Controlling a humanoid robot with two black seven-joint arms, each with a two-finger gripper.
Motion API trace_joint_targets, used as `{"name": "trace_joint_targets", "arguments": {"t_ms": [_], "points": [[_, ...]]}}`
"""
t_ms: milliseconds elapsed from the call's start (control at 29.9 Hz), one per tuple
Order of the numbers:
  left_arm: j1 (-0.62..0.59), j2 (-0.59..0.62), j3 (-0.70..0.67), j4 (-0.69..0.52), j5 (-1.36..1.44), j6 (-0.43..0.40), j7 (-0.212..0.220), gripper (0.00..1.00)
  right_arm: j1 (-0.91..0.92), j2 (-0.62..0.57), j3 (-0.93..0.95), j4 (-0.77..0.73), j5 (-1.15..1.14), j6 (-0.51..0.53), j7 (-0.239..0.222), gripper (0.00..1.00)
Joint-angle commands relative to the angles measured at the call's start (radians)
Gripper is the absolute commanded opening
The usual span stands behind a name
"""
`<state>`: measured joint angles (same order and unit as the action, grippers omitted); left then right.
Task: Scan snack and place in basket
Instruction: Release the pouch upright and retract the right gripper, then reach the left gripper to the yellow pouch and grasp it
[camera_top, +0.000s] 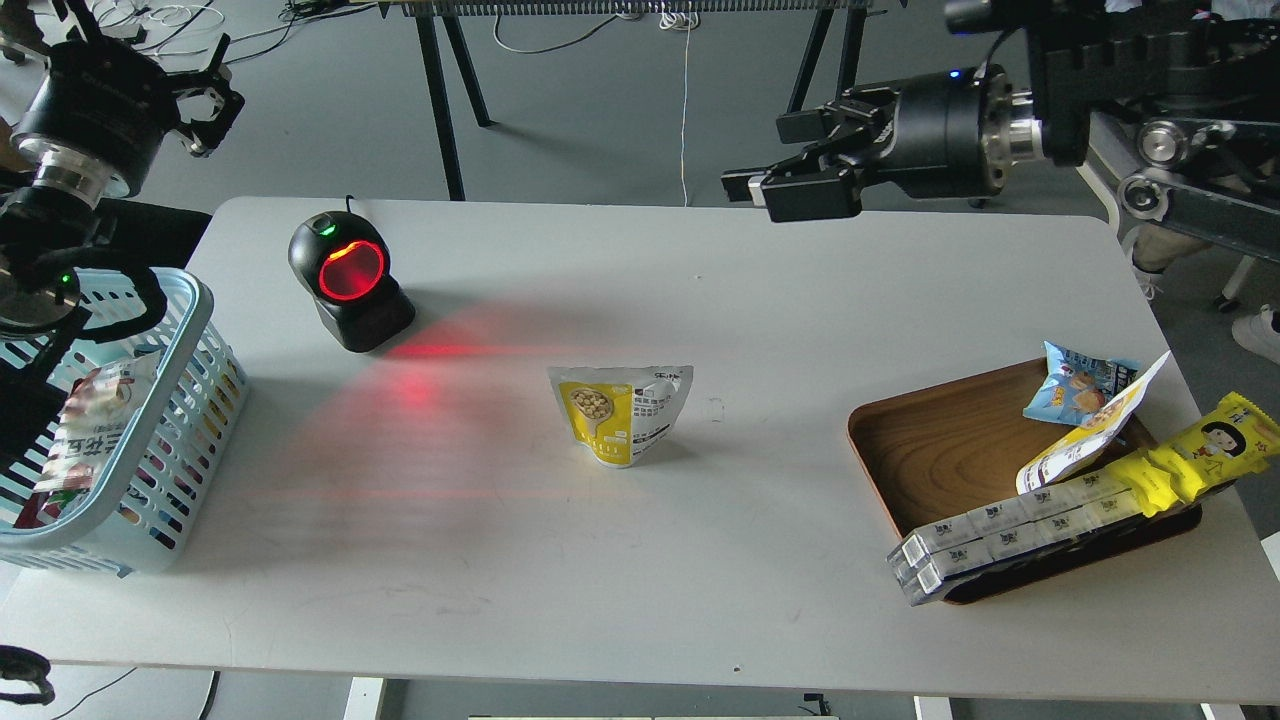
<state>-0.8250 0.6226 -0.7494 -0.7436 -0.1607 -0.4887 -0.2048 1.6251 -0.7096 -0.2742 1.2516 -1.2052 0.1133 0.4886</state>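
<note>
Snack (620, 414) stands upright near the middle of the white worktop (700, 560), yellow face with the bean picture plus white print panel showing, top edge a bit crumpled, nothing touching it. Using the snack as landmark: scanner (348, 281) sits up-left of it, black body, red glowing window angled toward the snack, small green light on top, red glow spilling across the worktop between the two. Basket (150, 440) is far left of the snack at the worktop's left edge, light blue, slotted sides, tilted a little, already holding a red-and-white packet (88, 425). Wooden tray (950, 450) is well to the right of the snack, brown, rounded corners. On the tray: a small blue snack bag (1075, 385) at the back, a yellow-and-white pouch (1085, 440) leaning beside it, a long bright-yellow pack with cartoon face (1200, 450) hanging over the right rim, and a row of clear-wrapped white boxes (1010, 535) along the front edge, overhanging the tray. Right pincer (760, 190) hangs up-right of the snack over the worktop's far edge, fingers pointing left, released with a gap between them, grasping nothing, well apart from the snack. Left pincer (205, 105) is far up-left of the snack, above the basket side, dark and end-on; it is released.
</note>
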Motion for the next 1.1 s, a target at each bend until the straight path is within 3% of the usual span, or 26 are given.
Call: {"name": "trace_joint_targets", "arguments": {"t_ms": [0, 267, 535, 802, 969, 1070], "points": [[-0.014, 0.054, 0.001, -0.054, 0.140, 0.000, -0.004, 0.99, -0.114, -0.077, 0.105, -0.014, 0.143, 0.000, 0.000, 0.95], [-0.098, 0.192, 0.002, -0.265, 0.594, 0.000, -0.002, 0.99, -0.303, -0.139, 0.237, -0.052, 0.539, -0.015, 0.000, 0.95], [-0.192, 0.203, 0.001, -0.564, 1.142, 0.000, -0.001, 0.98, -0.401, -0.128, 0.285, -0.172, 1.062, 0.009, 0.000, 0.95], [-0.186, 0.164, 0.044, -0.795, 1.668, 0.000, -0.008, 0.93, -0.485, -0.085, 0.319, -0.308, 1.430, 0.166, 0.000, 0.95], [-0.197, 0.144, 0.159, -0.921, 1.913, 0.000, -0.010, 0.90, -0.603, -0.021, 0.440, -0.455, 1.611, 0.298, 0.000, 0.95], [-0.203, 0.094, 0.202, -0.936, 2.070, 0.000, -0.010, 0.89, -0.674, 0.024, 0.545, -0.497, 1.644, 0.350, 0.000, 0.96]]}}
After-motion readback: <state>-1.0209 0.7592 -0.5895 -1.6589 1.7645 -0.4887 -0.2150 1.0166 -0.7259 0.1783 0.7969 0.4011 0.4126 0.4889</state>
